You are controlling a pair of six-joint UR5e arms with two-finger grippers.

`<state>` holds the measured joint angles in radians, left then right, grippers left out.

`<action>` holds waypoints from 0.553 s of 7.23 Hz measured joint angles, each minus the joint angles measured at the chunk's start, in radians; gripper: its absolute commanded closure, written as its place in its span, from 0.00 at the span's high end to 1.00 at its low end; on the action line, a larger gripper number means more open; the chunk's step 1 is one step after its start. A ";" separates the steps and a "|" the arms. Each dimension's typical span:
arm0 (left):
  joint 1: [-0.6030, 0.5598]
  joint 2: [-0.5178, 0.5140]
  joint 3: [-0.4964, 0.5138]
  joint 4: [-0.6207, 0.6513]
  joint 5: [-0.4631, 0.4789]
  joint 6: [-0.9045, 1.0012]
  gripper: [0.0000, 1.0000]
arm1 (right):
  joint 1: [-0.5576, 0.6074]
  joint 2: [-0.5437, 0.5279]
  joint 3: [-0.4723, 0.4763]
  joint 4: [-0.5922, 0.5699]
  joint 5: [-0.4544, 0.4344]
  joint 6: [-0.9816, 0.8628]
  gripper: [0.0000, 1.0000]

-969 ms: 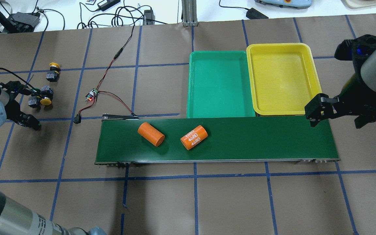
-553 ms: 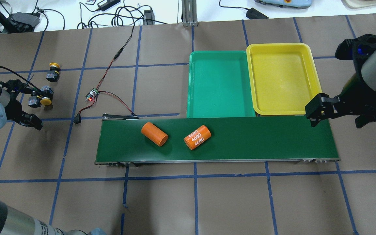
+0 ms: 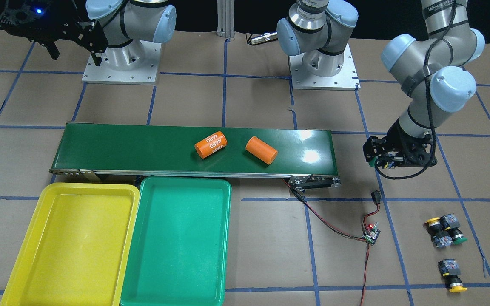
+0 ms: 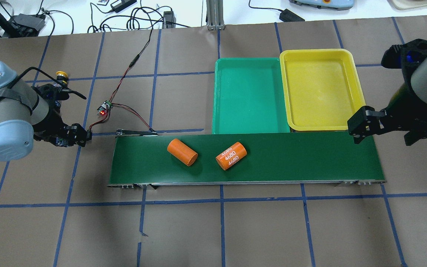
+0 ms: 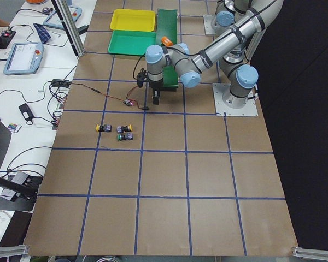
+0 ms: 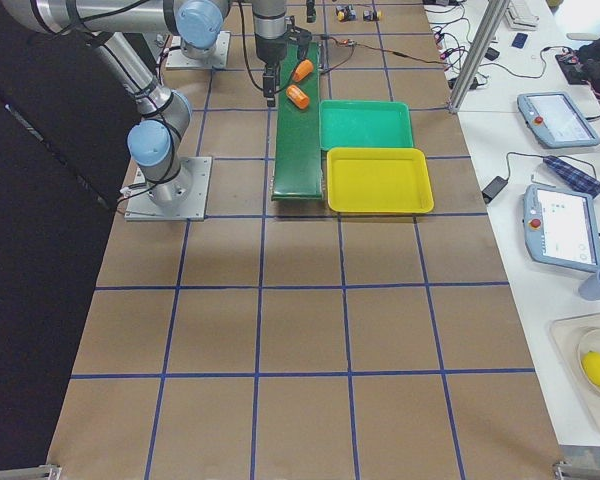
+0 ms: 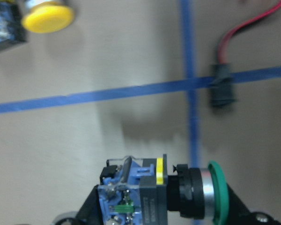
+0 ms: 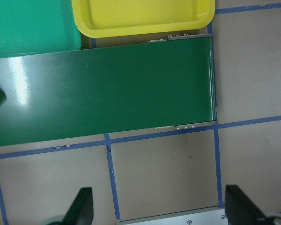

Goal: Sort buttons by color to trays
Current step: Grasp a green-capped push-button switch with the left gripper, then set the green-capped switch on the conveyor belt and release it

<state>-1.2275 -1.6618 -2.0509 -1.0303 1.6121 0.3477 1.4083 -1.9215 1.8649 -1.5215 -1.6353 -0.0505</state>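
Observation:
My left gripper (image 7: pixel 164 208) is shut on a green button (image 7: pixel 152 192), held sideways above the paper with its green cap toward the belt. It hangs by the conveyor's left end (image 4: pixel 73 135) (image 3: pixel 380 160). A yellow button and a green button (image 3: pixel 444 231) lie together on the table, and another yellow button (image 3: pixel 451 274) lies beyond them. Only the far yellow one (image 4: pixel 62 74) shows overhead; my left arm hides the pair. The green tray (image 4: pixel 250 96) and yellow tray (image 4: pixel 321 89) sit empty behind the belt. My right gripper (image 8: pixel 161 211) (image 4: pixel 384 132) is open and empty at the belt's right end.
Two orange cylinders (image 4: pixel 182 152) (image 4: pixel 231 155), one marked 4680, lie on the dark-green conveyor belt (image 4: pixel 302 155). A small circuit board (image 4: pixel 104 108) with red and black wires lies between the buttons and the belt.
My left arm has lifted a green button from the cluster and swung right toward the belt's left end. Both orange cylinders have drifted right on the belt. The right arm is still.

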 measured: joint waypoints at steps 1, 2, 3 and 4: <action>-0.069 0.015 0.000 -0.022 -0.018 -0.109 0.04 | -0.003 0.001 0.001 0.000 0.001 0.000 1.00; -0.141 0.014 -0.001 -0.030 -0.039 -0.205 0.14 | -0.004 0.000 0.001 0.001 0.001 -0.001 1.00; -0.206 0.004 -0.003 -0.032 -0.052 -0.259 0.70 | -0.004 -0.002 0.001 0.002 -0.001 -0.002 1.00; -0.248 -0.008 -0.011 -0.034 -0.057 -0.284 0.89 | -0.004 -0.002 0.001 0.001 -0.001 -0.002 1.00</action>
<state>-1.4755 -1.6697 -2.0618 -1.0640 1.5549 0.0641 1.4039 -1.9239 1.8655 -1.5200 -1.6366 -0.0526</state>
